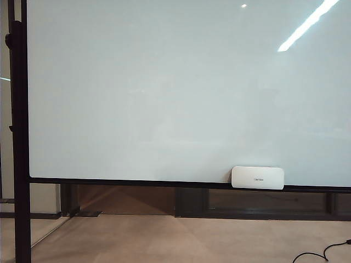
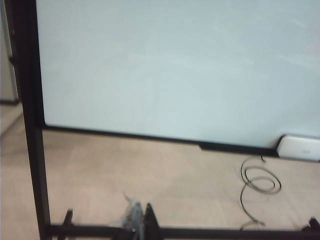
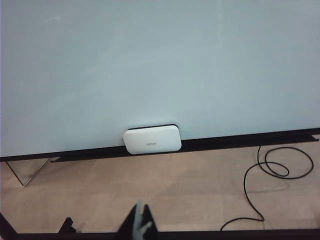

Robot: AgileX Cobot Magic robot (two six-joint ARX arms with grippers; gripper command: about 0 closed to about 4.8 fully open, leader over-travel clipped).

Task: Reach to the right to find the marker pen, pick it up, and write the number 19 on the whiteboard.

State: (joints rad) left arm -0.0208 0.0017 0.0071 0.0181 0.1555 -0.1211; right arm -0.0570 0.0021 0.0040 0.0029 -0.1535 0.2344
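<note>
The whiteboard (image 1: 164,93) fills the exterior view, glossy white and blank in its thin black frame. No number 19 shows on it, and the marker pen is out of view. Neither gripper appears in the exterior view. In the left wrist view my left gripper (image 2: 141,221) sits low before the whiteboard (image 2: 175,65), its tips pressed together with nothing between them. My right gripper (image 3: 140,220) is shut too, empty, pointing toward the whiteboard (image 3: 150,65) from a distance.
A small white eraser block (image 1: 258,177) rests on the board's lower ledge, right of centre, and both wrist views show it (image 2: 300,147) (image 3: 152,140). A black stand post (image 1: 19,137) rises at the left. A black cable (image 3: 272,170) loops on the beige floor.
</note>
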